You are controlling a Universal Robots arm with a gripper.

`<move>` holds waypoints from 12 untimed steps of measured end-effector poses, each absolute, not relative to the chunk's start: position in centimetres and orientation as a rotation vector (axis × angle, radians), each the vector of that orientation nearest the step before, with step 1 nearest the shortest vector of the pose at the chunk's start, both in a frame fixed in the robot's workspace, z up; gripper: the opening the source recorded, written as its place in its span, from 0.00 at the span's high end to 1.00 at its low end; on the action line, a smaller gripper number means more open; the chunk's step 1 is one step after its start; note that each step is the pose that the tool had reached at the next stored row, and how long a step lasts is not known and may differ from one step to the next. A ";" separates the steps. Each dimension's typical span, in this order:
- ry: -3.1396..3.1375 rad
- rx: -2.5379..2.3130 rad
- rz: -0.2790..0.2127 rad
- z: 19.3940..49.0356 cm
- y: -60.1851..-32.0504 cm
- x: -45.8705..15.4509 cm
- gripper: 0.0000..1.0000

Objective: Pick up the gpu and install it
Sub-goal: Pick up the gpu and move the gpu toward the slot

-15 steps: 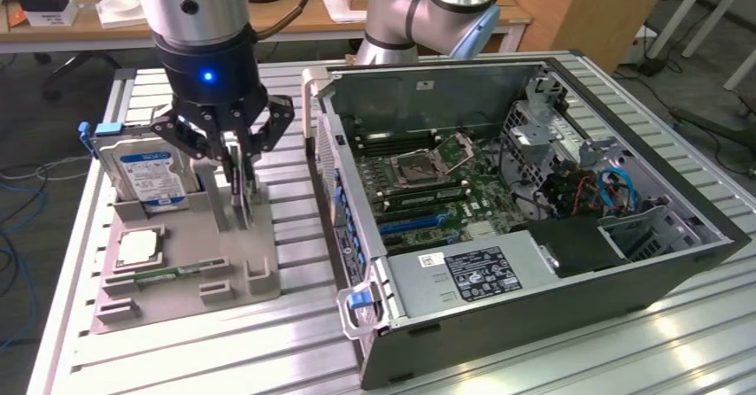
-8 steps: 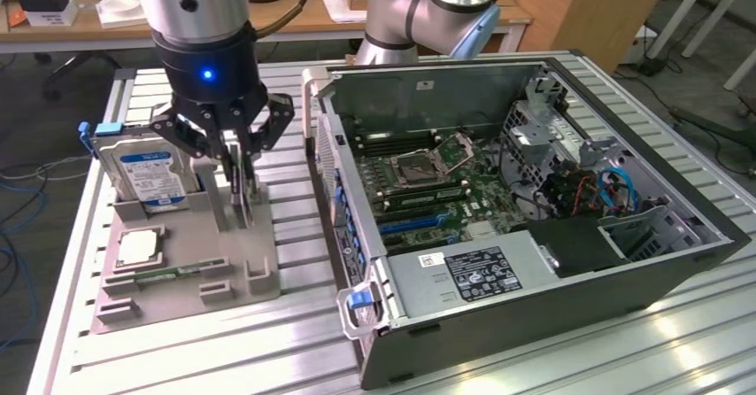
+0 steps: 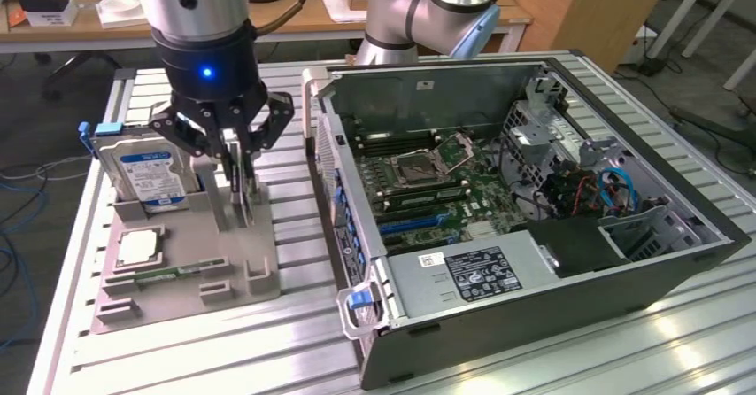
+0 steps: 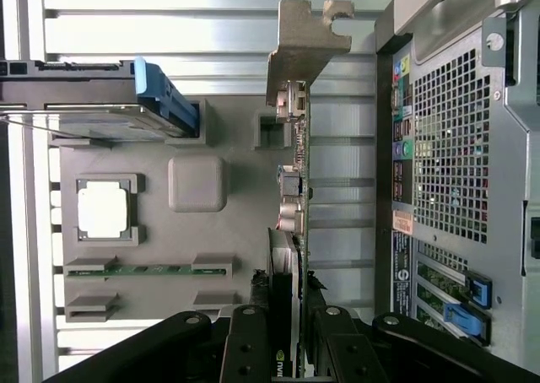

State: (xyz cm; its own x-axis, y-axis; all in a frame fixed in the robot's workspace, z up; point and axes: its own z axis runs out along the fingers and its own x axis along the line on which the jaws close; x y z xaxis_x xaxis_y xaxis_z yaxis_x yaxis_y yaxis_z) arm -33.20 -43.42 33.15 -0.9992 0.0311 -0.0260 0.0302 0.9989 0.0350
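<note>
One card pinched over the parts tray

The gripper hangs above the grey tray. Its fingers are drawn in against both faces of the gpu, which stands on edge with its metal bracket at the end far from the fingers. The card has left its slot. In the exterior view the hard drive stands at nine o'clock of the gpu, the processor chip at seven, and the open computer case at three.
</note>
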 end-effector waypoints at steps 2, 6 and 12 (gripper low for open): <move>3.114 0.048 0.054 33.2 -43.4 -33.2 0.74; 3.114 0.048 0.054 33.3 -43.4 -33.2 0.74; 3.114 0.048 0.054 33.5 -43.4 -33.2 0.74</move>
State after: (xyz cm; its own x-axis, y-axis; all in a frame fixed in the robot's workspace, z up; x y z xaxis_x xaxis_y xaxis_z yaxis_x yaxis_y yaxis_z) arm -33.20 -43.42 33.51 -0.9992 0.0311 -0.0260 0.0302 0.9989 0.0351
